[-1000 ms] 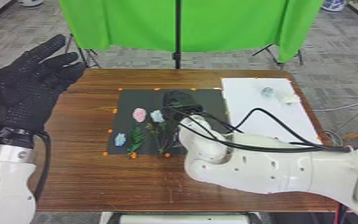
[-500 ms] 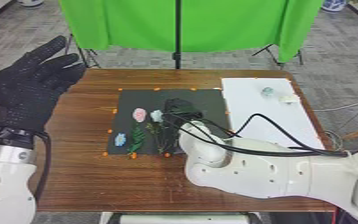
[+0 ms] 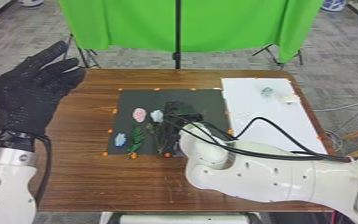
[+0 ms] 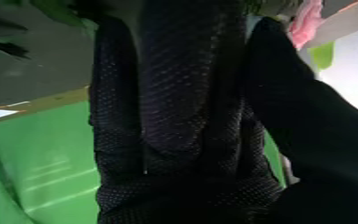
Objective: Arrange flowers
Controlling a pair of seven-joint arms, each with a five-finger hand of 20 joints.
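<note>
Head view, right hand (image 3: 182, 108) over black mat (image 3: 133, 99), just beside pale flower (image 3: 157, 116)

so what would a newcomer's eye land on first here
Probably the bright green cloth hanging beyond the table. Next, the robot's black-gloved left hand raised at the table's left side. Then the pink flower on the dark mat, with the right hand over the mat beside the flowers.
</note>
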